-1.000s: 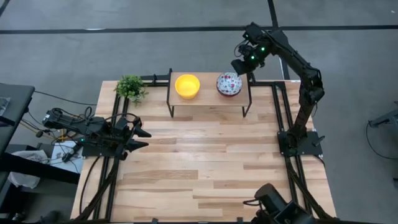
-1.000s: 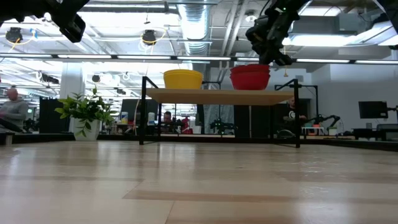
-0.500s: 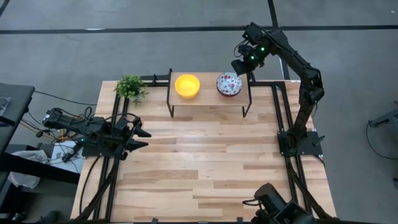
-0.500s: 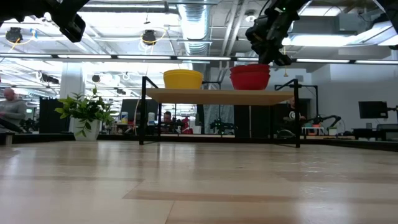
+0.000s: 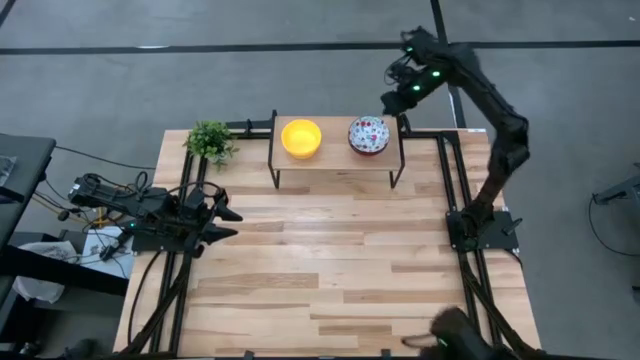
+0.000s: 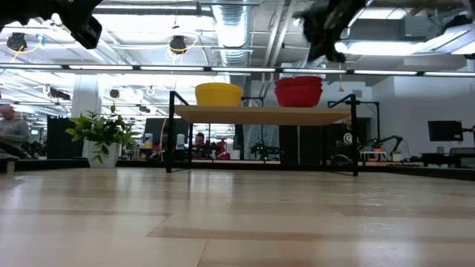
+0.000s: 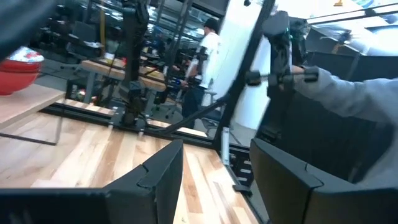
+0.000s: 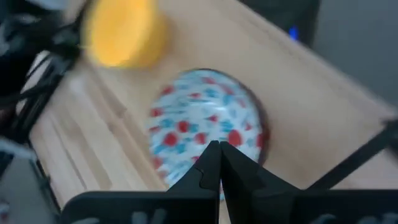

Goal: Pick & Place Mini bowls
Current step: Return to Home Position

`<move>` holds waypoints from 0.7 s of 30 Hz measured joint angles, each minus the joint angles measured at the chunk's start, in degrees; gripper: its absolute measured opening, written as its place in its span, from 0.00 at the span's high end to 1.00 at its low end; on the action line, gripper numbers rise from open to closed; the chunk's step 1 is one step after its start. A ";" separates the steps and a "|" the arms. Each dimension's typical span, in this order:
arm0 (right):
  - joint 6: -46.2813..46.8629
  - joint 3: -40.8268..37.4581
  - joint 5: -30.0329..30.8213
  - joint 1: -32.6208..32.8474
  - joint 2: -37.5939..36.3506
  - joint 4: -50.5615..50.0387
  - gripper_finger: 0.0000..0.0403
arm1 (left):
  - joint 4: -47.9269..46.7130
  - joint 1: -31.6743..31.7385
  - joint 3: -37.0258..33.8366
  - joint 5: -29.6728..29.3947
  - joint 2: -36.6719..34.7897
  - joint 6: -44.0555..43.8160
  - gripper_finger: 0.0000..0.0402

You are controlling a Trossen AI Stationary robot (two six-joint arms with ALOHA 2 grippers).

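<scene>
A raised wooden shelf (image 5: 335, 155) stands at the table's far edge. On it rest a yellow mini bowl (image 5: 301, 138) and, to its right, a floral mini bowl (image 5: 368, 135), red outside (image 6: 298, 92). In the low view the floral one shows two red rims, one over the other. My right gripper (image 5: 393, 103) hangs shut above and just beyond the floral bowl (image 8: 205, 130), clear of it, with nothing between its fingers (image 8: 217, 158). My left gripper (image 5: 228, 222) waits open at the table's left edge.
A small green plant (image 5: 210, 140) stands at the far left corner, beside the shelf. The shelf has black metal legs (image 5: 273, 160). A person's grey sleeve (image 7: 348, 93) shows beyond the table in the left wrist view. Bare wood (image 5: 330, 260) spreads in front of the shelf.
My right gripper, still shut, has risen away from the floral bowl and drifted a little toward the far right, rolling slightly. Both bowls have stayed in place on the shelf.
</scene>
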 joint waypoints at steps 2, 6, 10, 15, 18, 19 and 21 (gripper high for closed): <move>-4.99 0.22 -0.73 0.46 -3.44 -0.02 1.00 | 0.12 -0.01 0.00 1.84 0.00 0.04 0.54; -10.43 -4.07 -0.57 1.62 -11.80 2.76 1.00 | 0.14 -0.02 0.00 6.39 -0.04 0.02 0.54; -10.90 -12.95 -0.97 2.20 -22.62 8.67 1.00 | 0.37 -0.02 0.00 7.10 -0.04 0.11 0.54; -9.66 -27.16 -3.50 2.88 -37.39 16.60 1.00 | 0.53 0.29 0.00 6.32 -0.04 0.19 0.54; -5.89 -35.67 -3.68 3.95 -46.60 21.65 1.00 | 0.61 1.28 0.00 5.68 -0.04 0.18 0.54; -4.30 -38.71 -3.67 4.46 -49.56 23.59 1.00 | 0.70 1.73 0.00 5.26 -0.04 0.18 0.54; -1.07 -44.49 -3.64 5.87 -55.36 27.51 1.00 | 0.86 2.69 0.01 4.48 -0.04 0.19 0.54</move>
